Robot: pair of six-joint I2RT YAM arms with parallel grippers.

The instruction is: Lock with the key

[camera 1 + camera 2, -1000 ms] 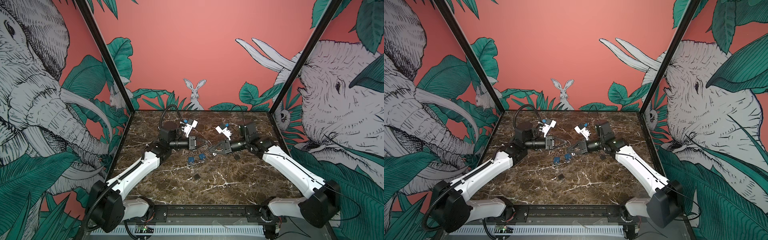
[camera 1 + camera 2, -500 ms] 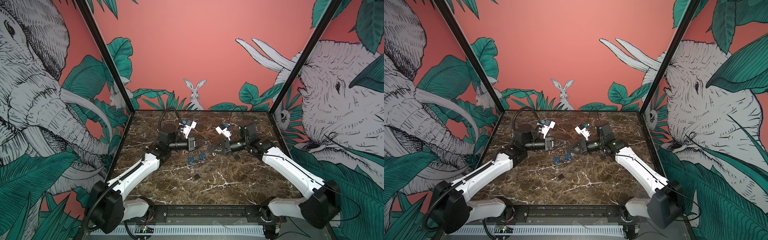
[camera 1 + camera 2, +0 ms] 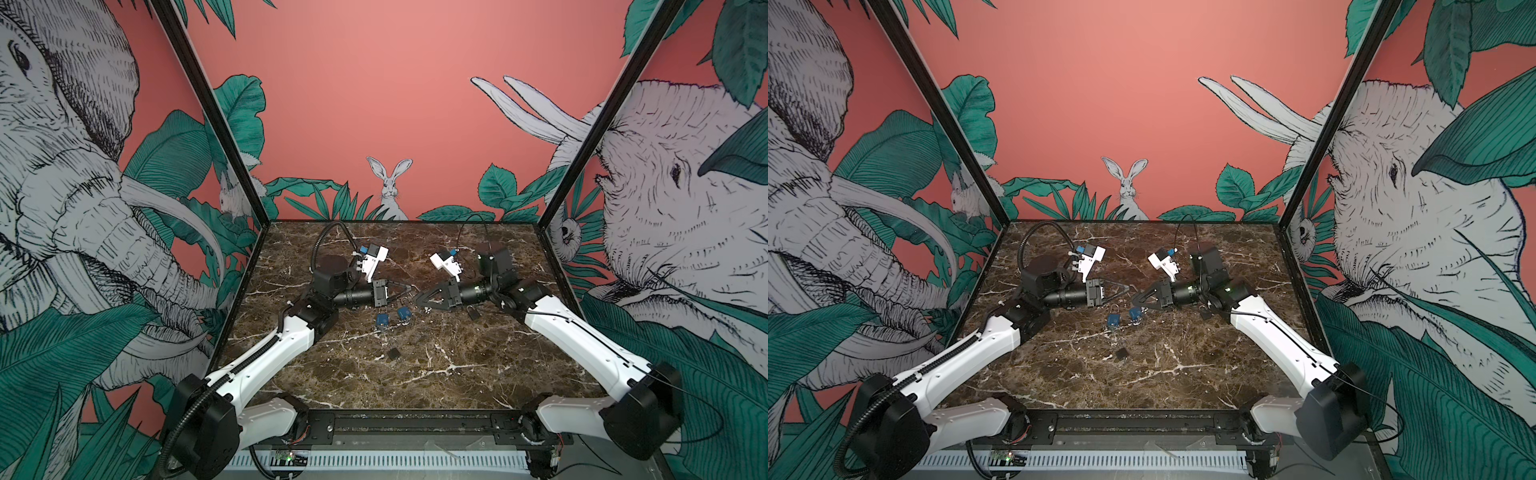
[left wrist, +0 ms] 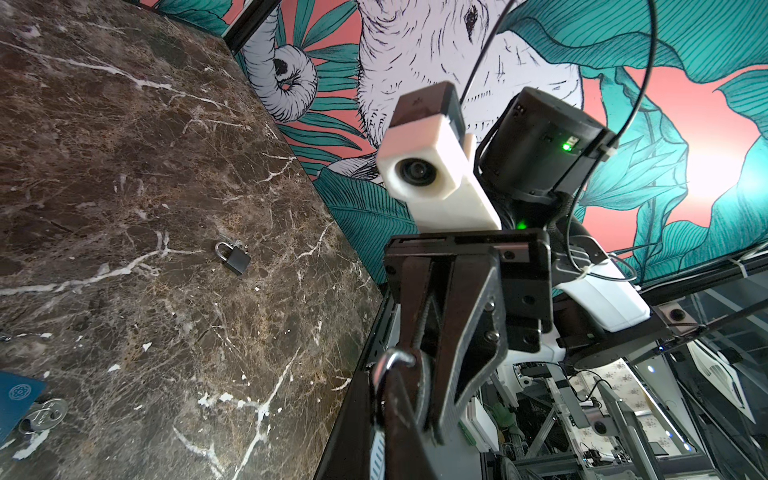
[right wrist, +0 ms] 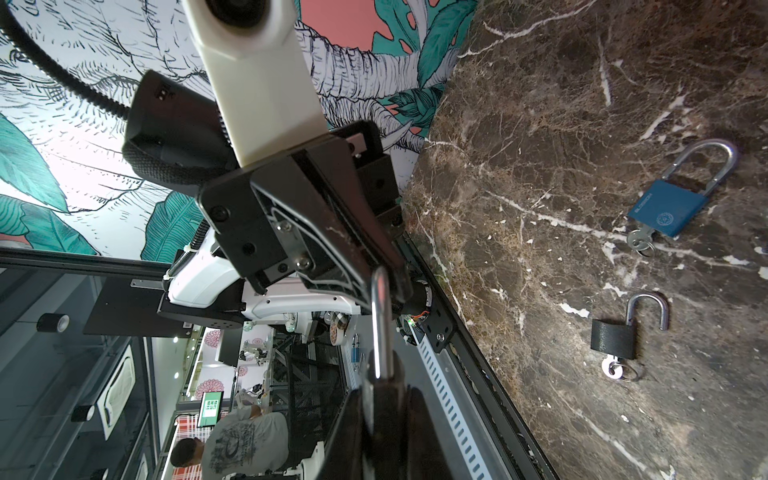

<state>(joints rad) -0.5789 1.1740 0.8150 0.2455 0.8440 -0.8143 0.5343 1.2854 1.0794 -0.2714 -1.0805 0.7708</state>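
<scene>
Black padlock (image 5: 382, 397) suspended above the desk (image 3: 457, 374) between both claws: body pinched by the right claw (image 3: 419, 297), shackle (image 5: 380, 316) pinched by the left claw (image 3: 407, 288), presumably so the shackle can be pressed home.

The brown marble table (image 3: 436, 374) carries four padlocks. Two blue padlocks (image 3: 382, 319) lie just beside each other near its middle, each with a key (image 5: 638, 241) in its base. An open black padlock (image 3: 394, 354), also keyed, lies nearer the front edge. A shut black padlock (image 3: 472, 311) lies farther right.
</scene>
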